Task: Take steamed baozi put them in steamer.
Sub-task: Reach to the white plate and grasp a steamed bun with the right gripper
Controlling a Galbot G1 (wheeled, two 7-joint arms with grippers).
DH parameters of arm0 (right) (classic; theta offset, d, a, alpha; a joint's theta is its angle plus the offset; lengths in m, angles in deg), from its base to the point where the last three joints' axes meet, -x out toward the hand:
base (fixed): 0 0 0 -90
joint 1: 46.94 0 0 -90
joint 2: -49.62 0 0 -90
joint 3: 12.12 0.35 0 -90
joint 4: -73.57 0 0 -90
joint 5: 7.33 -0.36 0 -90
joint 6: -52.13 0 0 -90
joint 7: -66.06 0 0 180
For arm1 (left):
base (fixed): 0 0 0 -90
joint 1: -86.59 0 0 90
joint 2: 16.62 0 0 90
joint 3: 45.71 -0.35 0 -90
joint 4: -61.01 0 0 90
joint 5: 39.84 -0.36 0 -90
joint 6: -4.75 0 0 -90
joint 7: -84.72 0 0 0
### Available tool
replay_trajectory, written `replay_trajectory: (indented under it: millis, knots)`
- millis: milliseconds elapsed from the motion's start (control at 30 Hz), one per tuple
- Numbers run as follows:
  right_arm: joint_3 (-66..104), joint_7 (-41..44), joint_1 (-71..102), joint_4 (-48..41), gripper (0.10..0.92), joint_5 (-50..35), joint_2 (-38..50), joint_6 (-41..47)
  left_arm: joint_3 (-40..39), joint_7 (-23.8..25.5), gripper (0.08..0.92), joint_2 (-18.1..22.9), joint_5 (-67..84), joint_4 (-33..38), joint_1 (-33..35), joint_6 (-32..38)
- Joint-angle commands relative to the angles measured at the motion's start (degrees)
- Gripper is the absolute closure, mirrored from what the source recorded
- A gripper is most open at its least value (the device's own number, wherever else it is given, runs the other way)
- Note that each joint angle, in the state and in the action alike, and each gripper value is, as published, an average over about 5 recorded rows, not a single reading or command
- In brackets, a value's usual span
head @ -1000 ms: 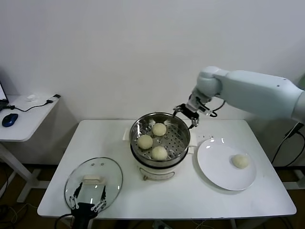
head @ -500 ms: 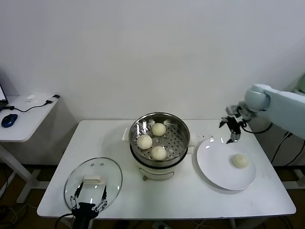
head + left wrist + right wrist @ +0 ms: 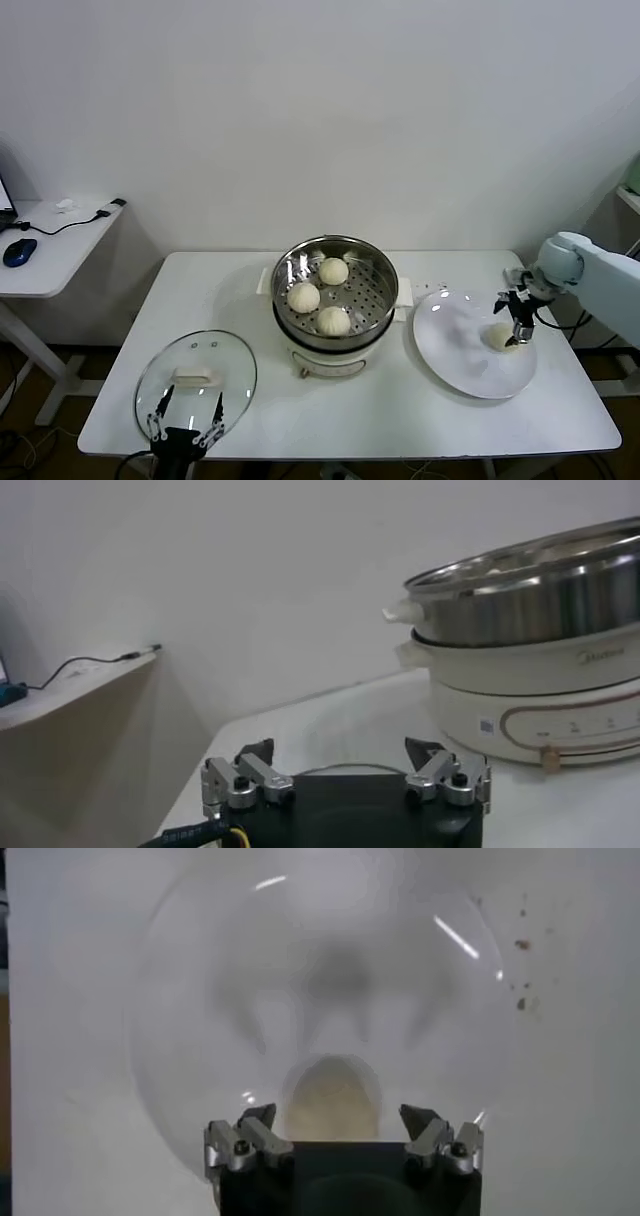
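The steamer (image 3: 372, 297) stands mid-table, its steel pot on a white base, and also shows in the left wrist view (image 3: 530, 590). Three baozi lie on its perforated tray (image 3: 334, 270) (image 3: 303, 296) (image 3: 334, 320). One more baozi (image 3: 499, 337) rests on the white plate (image 3: 455, 340) at the right. My right gripper (image 3: 518, 320) hangs open right over that bun. In the right wrist view the bun (image 3: 330, 1093) lies just beyond the spread fingertips of the gripper (image 3: 338, 1116), untouched. My left gripper (image 3: 186, 412) waits open at the table's front left edge.
A round glass lid (image 3: 196, 375) lies flat under the left gripper. A side table (image 3: 60, 250) with a blue mouse (image 3: 20, 250) stands to the left of the white table. A wall closes off the back.
My right arm has swung from behind the steamer out to the right and down over the plate's baozi. The left arm has stayed where it was.
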Motion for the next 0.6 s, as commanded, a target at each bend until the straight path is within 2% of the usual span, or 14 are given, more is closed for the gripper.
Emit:
replay_trajectory:
  millis: [33, 600]
  knots:
    - [11.56, 0.56, 9.37, -7.18, 0.203, 5.91, -2.17, -2.22, -0.26, -0.09, 0.177, 0.23, -0.80, -0.43, -0.21, -0.18]
    - [12.19, 1.21, 8.25, -9.97, 0.219, 6.00, -4.65, -2.62, -0.16, -0.13, 0.177, 0.23, -0.69, -0.52, -0.17, -0.06]
